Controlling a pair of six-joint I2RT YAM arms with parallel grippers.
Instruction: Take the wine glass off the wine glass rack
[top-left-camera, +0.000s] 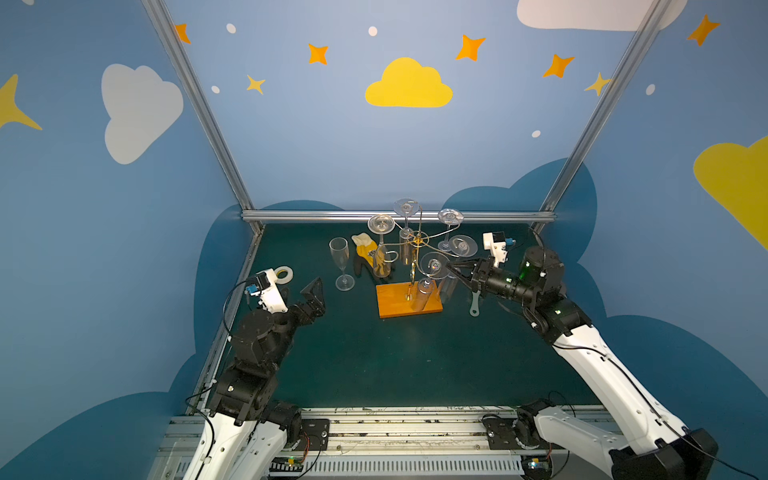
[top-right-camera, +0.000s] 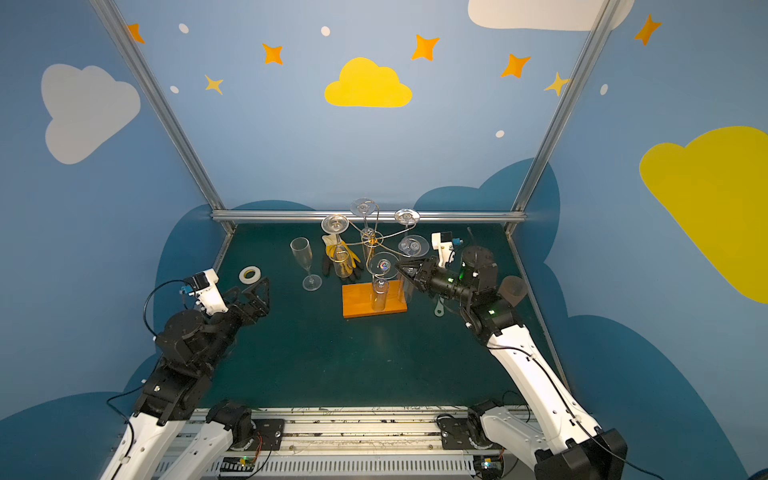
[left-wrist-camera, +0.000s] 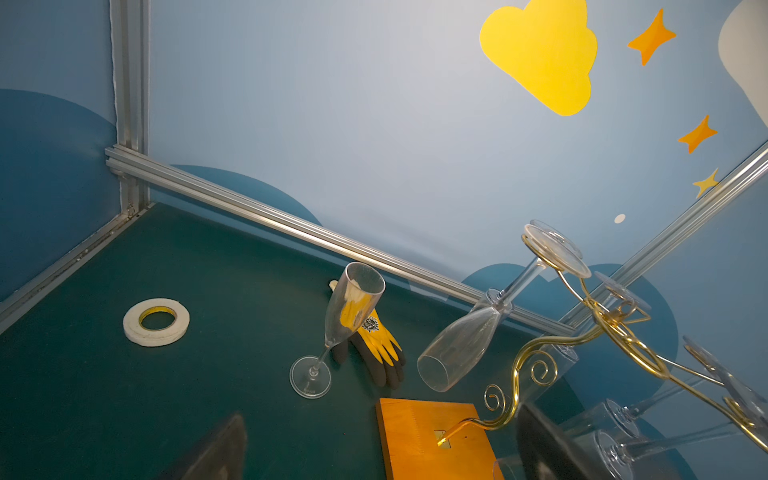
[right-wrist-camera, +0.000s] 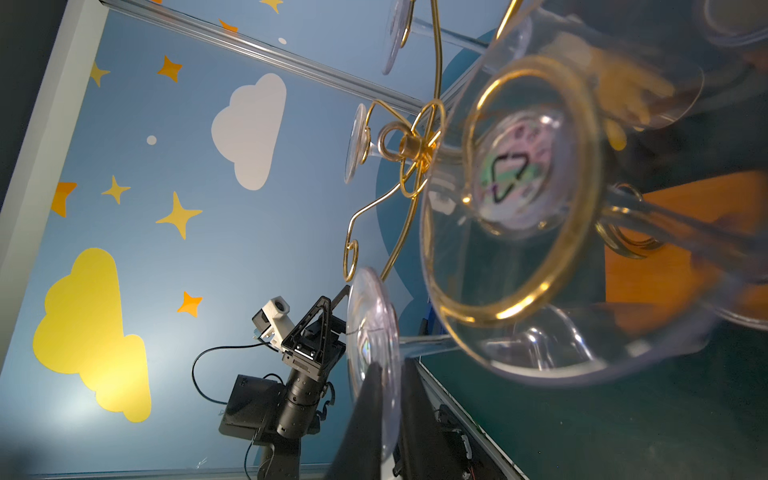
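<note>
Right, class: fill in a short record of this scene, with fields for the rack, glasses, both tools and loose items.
Rack: gold wire rack on an orange base, mid-table
Hanging: five glasses, upside down
Right side: right tool shut on the foot of a hanging wine glass
Left side: left tool open, empty, clear of the rack
Loose items: standing glass, glove, tape roll

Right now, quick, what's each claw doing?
Left claw: open, holding nothing.
Right claw: closed on the foot of a wine glass.
</note>
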